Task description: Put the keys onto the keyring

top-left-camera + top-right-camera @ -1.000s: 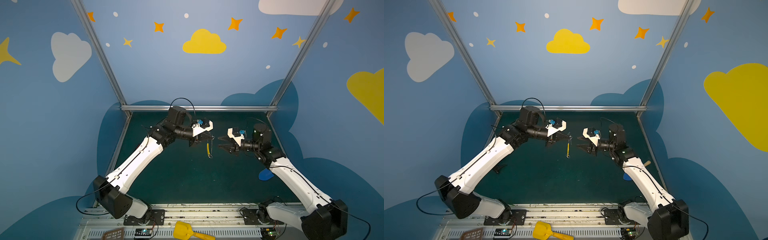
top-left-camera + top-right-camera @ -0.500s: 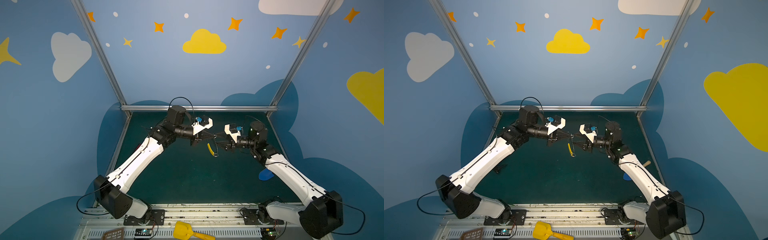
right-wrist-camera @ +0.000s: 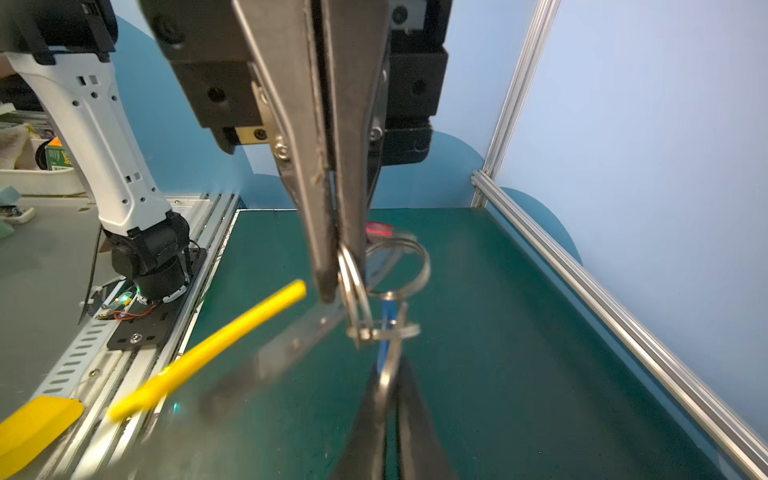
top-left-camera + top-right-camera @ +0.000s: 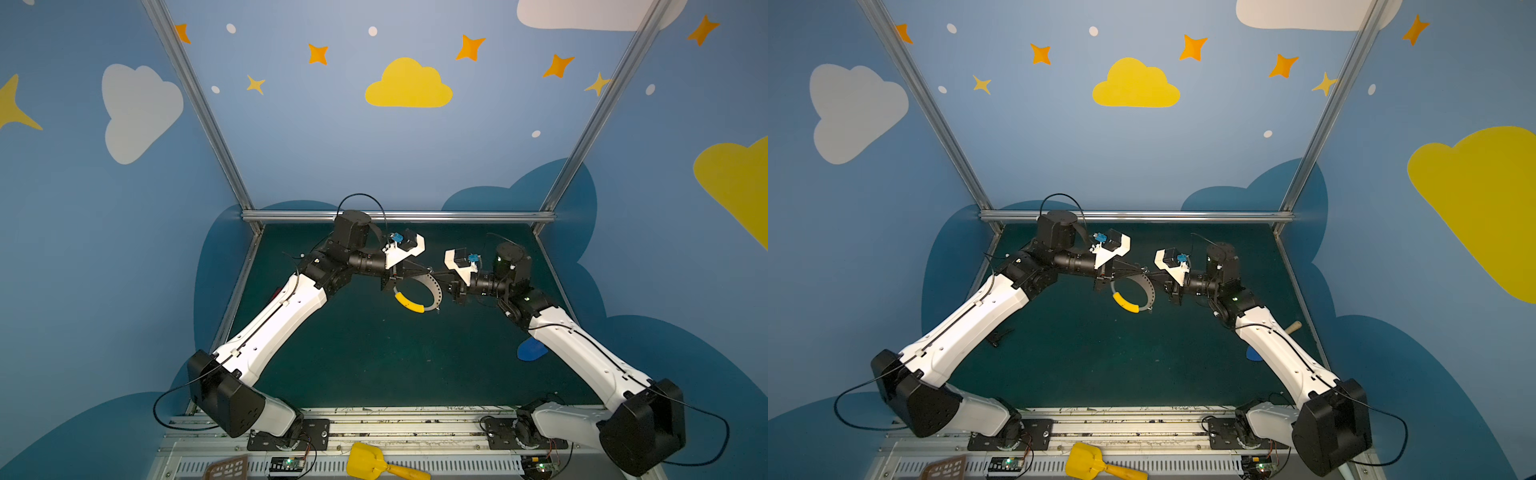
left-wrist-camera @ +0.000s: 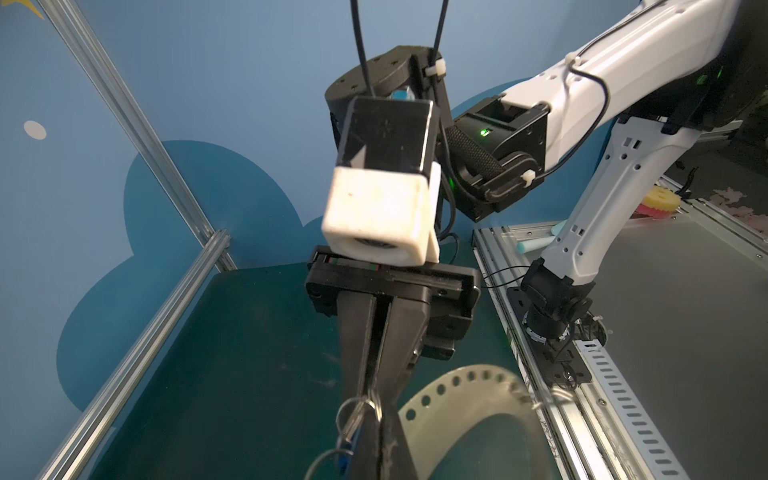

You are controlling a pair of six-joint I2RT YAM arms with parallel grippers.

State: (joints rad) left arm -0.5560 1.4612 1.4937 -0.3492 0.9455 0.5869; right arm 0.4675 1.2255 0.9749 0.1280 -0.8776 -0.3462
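- Hanging in the air above the dark green mat [image 4: 374,357], the keyring [image 4: 435,293] is a large thin grey hoop with a row of small holes and one yellow arc section. It sits between the two arms, near the middle of both top views.
- Left gripper [image 3: 337,284]: the jaws are pressed together, pinching a small double-wire metal loop that joins the hoop's grey band. The right wrist view shows this close up.
- Right gripper [image 3: 388,376]: the jaws are closed as well, almost tip to tip with the left one. They nip a thin metal ring of the keys [image 3: 386,318], a tiny bunch with a narrow blue plastic tag.
- The keys are off the mat, just beside the keyring's loop. The rings overlap and are blurred, so I cannot tell whether they are linked.
- A blue plastic toy shovel [image 4: 531,350] lies on the mat by the right arm, partly hidden.
- A yellow plastic scoop [image 4: 372,462] lies on the front rail.
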